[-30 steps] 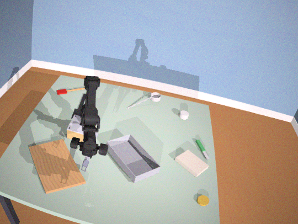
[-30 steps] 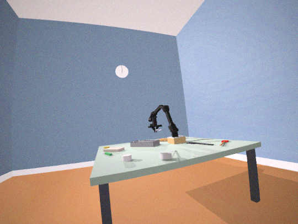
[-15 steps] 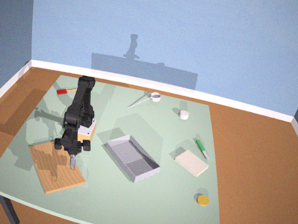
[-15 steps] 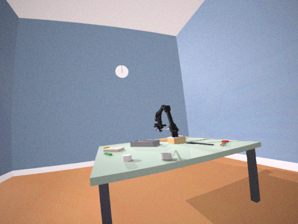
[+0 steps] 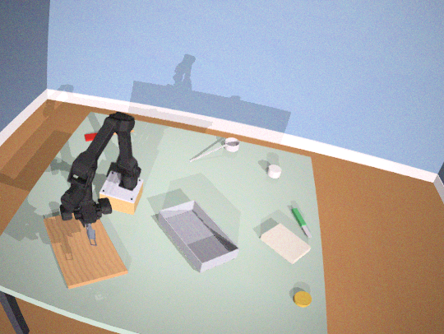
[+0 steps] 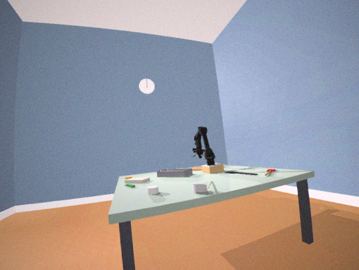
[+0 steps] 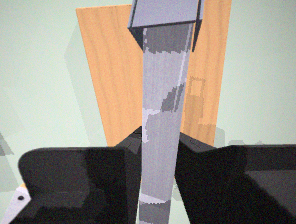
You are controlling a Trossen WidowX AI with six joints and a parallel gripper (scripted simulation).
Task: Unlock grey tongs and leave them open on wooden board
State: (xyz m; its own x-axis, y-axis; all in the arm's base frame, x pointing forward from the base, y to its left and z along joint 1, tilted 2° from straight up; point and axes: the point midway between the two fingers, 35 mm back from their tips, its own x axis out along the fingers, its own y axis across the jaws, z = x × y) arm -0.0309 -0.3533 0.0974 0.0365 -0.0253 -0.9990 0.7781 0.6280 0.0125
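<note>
My gripper is shut on the grey tongs, holding them above the wooden board. The tongs show as a long narrow grey strip between the black fingers in the wrist view, with a wider, box-like grey end at the top. Their shadow falls on the board. I cannot tell whether the lock is engaged. In the exterior view the gripper is small, and the tongs' tilt is hard to judge. The roasting tin has no tongs across it.
The arm's wooden base block stands beside the board's back corner. Right of the tin lie a beige slab, a green-handled tool and a yellow disc. A white long-handled cup and small white cylinder stand farther back.
</note>
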